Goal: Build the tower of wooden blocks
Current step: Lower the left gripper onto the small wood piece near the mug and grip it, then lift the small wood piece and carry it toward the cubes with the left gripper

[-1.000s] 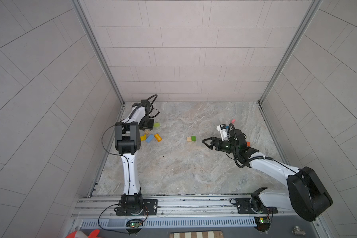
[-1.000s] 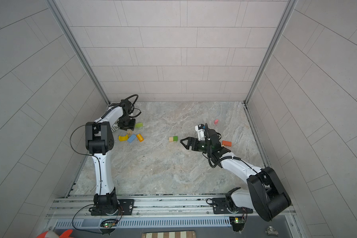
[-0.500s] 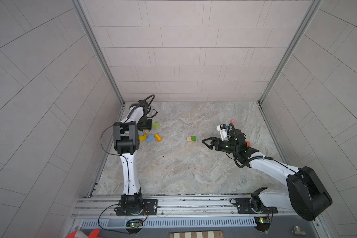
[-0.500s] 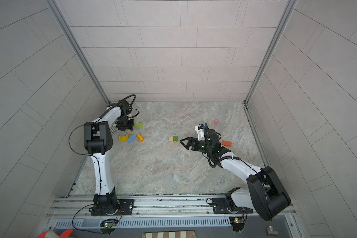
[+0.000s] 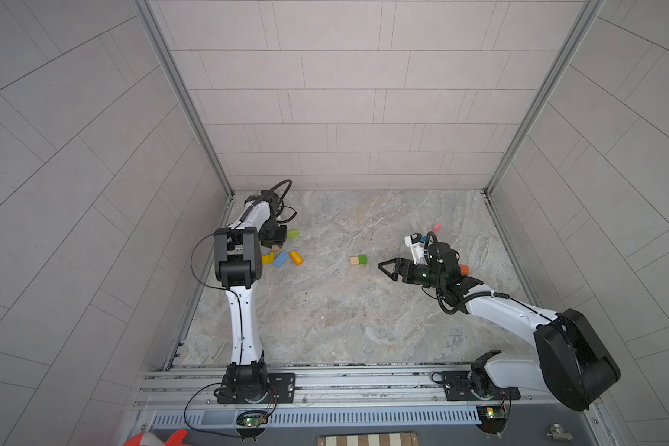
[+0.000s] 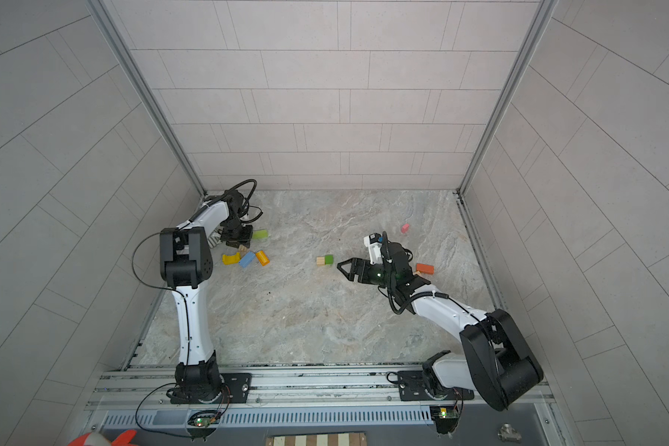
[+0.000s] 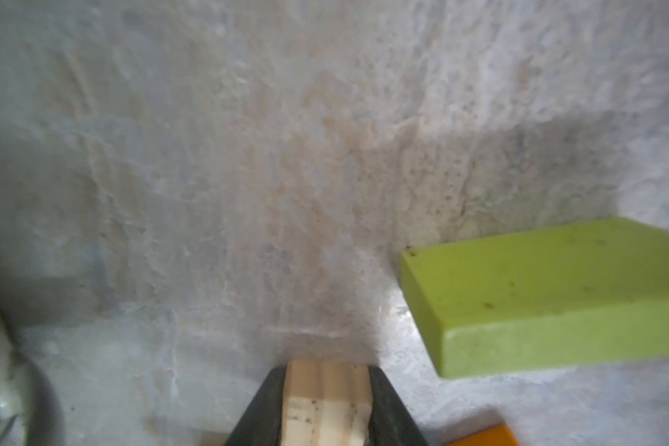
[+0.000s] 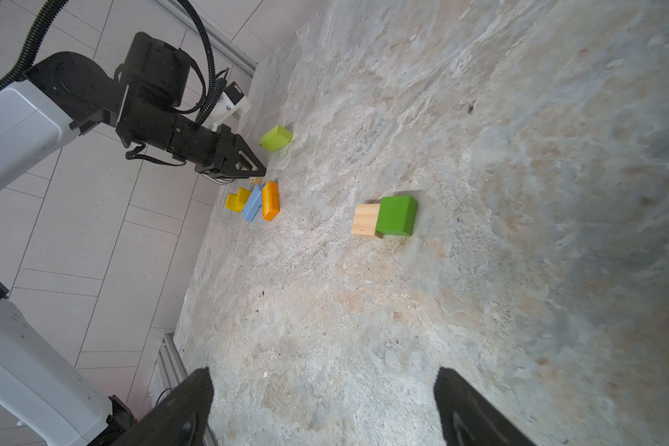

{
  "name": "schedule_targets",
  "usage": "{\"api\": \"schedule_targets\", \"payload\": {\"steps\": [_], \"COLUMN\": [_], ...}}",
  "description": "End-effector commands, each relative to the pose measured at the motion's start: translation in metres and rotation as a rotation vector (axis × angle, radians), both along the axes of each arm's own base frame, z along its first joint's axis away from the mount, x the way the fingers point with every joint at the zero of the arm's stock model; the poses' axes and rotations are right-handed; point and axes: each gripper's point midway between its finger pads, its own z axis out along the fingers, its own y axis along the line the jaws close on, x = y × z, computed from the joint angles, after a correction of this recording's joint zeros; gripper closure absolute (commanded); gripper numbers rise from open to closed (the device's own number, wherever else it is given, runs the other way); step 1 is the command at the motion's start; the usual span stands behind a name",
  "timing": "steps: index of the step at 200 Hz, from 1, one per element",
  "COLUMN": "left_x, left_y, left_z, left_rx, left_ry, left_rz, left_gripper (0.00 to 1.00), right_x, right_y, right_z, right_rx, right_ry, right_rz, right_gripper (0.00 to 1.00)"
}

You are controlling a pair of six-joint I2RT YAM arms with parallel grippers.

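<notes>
Tan block (image 7: 327,409) (in left gripper (image 7: 326,371))

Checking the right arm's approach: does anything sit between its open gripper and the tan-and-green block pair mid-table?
Nothing visible does. The right gripper stands open, facing the green block and the tan block touching it; only bare table lies between them, in the right wrist view and in both top views.

Block cluster (image 5: 280,259) far left, block pair (image 5: 362,259) mid-floor, right pincer (image 5: 386,271) right of pair
</notes>
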Motion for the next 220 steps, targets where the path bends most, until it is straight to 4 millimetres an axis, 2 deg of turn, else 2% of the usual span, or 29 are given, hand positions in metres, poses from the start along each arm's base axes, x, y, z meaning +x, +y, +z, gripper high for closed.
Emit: {"api": "schedule_targets", "payload": {"steps": [1, 27, 57, 98, 136, 139, 141, 159, 183, 220], "left_x": [-0.008, -0.007, 0.001, 0.014, 0.001, -0.002, -0.003, -0.021, -0.044, -0.083], "left_y": [0.0, -0.001, -0.012, -0.033, -0.041, -0.042, -0.043, -0.057, -0.087, -0.142], "left_z": [-0.009, -0.001, 0.02, 0.081, 0.129, 0.131, 0.133, 0.139, 0.143, 0.119], "left_rx": [-0.011, -0.024, -0.083, -0.211, -0.223, -0.222, -0.219, -0.194, -0.139, -0.149], "left_ry": [0.046, 0.028, -0.017, -0.147, -0.208, -0.203, -0.201, -0.16, -0.148, -0.146], "left_rz": [0.0, 0.01, 0.038, 0.084, 0.158, 0.163, 0.166, 0.152, 0.097, 0.099], "left_gripper": [0.7, 0.74, 0.77, 0.79, 0.81, 0.81, 0.81, 0.82, 0.84, 0.86], "right_x": [-0.001, -0.001, -0.002, -0.002, -0.007, -0.007, -0.003, -0.004, -0.008, -0.009], "right_y": [0.002, 0.002, 0.001, -0.001, -0.008, -0.009, -0.008, -0.015, -0.025, -0.046], "right_z": [-0.001, -0.001, -0.001, -0.007, -0.013, -0.012, -0.004, 0.002, 0.008, 0.009], "right_rx": [0.005, 0.004, -0.009, -0.028, -0.08, -0.086, -0.081, -0.108, -0.14, -0.199], "right_ry": [-0.004, -0.003, 0.001, 0.027, 0.054, 0.053, 0.035, 0.027, 0.012, 0.011], "right_rz": [0.006, 0.007, 0.008, 0.002, -0.01, -0.013, -0.015, -0.038, -0.075, -0.171], "right_gripper": [0.09, 0.1, 0.1, 0.1, 0.09, 0.09, 0.09, 0.08, 0.08, 0.09]}}
